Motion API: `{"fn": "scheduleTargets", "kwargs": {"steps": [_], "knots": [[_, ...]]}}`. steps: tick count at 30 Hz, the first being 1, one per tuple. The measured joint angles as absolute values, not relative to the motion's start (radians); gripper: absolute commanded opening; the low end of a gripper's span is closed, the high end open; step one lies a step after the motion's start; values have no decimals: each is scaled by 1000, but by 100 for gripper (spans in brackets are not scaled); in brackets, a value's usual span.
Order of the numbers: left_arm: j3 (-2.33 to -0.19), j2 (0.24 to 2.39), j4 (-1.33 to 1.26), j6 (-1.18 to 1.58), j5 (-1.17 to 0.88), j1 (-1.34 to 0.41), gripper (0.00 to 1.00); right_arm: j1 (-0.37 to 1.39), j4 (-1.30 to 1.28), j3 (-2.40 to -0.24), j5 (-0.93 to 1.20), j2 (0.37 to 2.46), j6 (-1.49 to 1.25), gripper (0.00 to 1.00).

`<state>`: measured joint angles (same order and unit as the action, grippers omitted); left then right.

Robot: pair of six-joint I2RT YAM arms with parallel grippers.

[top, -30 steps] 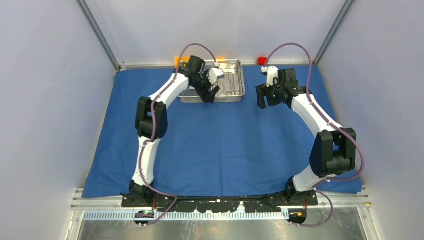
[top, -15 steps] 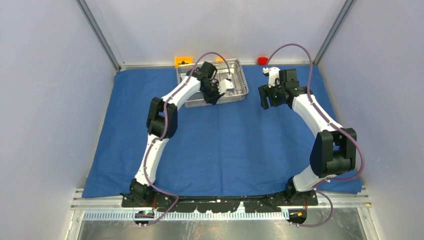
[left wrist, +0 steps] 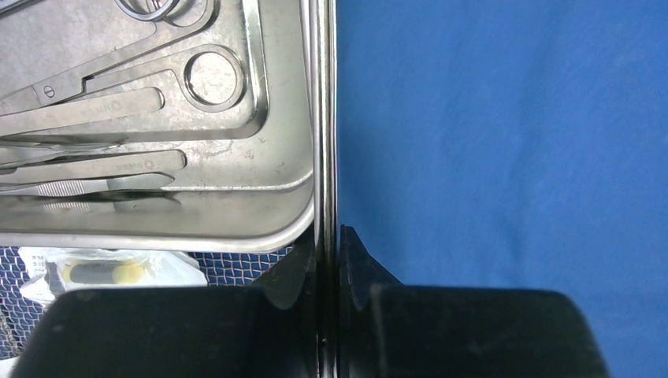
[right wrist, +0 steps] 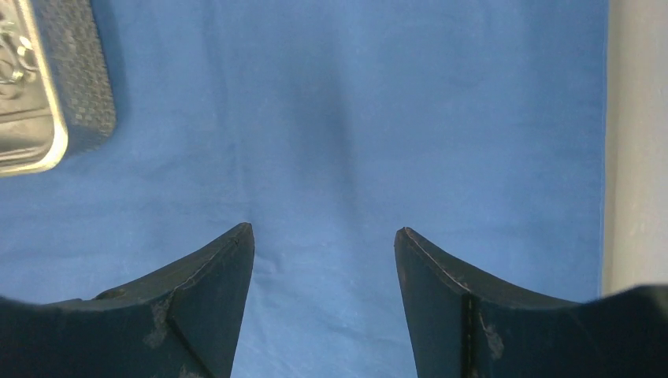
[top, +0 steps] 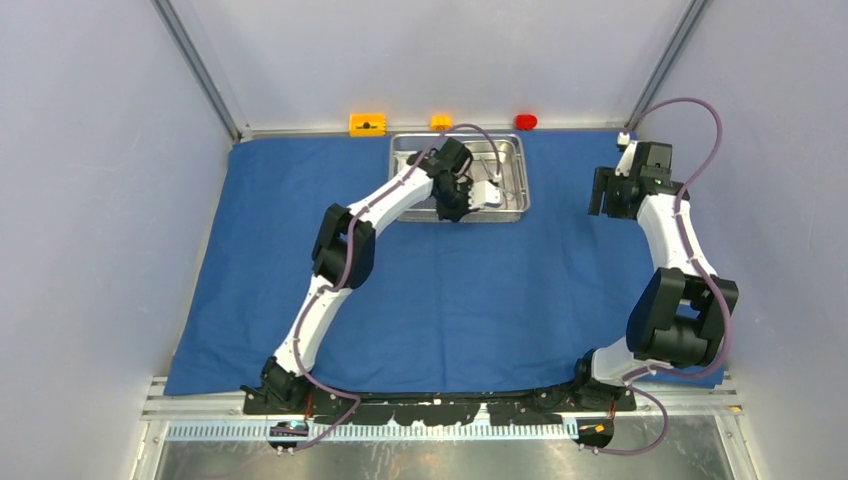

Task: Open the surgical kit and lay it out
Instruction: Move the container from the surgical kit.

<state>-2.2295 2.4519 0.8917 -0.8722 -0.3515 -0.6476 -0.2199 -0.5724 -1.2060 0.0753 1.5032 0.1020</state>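
The blue cloth [top: 450, 300] lies spread over the table. At its far middle stands the wire-mesh basket [top: 521, 170], with the steel tray [left wrist: 236, 197] inside it. The tray holds scissors [left wrist: 118, 71] and tweezers. A white packet [left wrist: 110, 272] lies on the mesh beside the tray. My left gripper [top: 464, 212] [left wrist: 328, 236] is shut on the basket's rim [left wrist: 325, 118] at its near side, one finger inside and one outside. My right gripper [top: 603, 192] [right wrist: 324, 232] hangs open over bare cloth [right wrist: 354, 118], to the right of the basket's corner [right wrist: 79, 79] and holding nothing.
Two orange blocks [top: 367, 123] [top: 441, 122] and a red block [top: 525, 121] sit on the back ledge just behind the cloth. Grey walls close in left, right and behind. The cloth's right edge meets grey table [right wrist: 634, 142] beside the right gripper.
My left gripper has shut on the basket's rim and dragged the basket to the right. The right arm has swung out to the right, away from the basket.
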Motion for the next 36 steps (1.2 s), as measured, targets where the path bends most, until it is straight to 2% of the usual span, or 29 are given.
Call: {"fn": "scheduleTargets", "kwargs": {"steps": [9, 24, 36], "knots": [[-2500, 2607, 942, -867, -359, -754, 0, -223, -614, -1206, 75, 1466, 76, 70], [-2538, 2635, 875, -614, -244, -887, 0, -231, -623, -1193, 65, 1443, 77, 70], [-2546, 2643, 857, -611, -245, -902, 0, -240, -623, -1176, 65, 1442, 76, 69]]}}
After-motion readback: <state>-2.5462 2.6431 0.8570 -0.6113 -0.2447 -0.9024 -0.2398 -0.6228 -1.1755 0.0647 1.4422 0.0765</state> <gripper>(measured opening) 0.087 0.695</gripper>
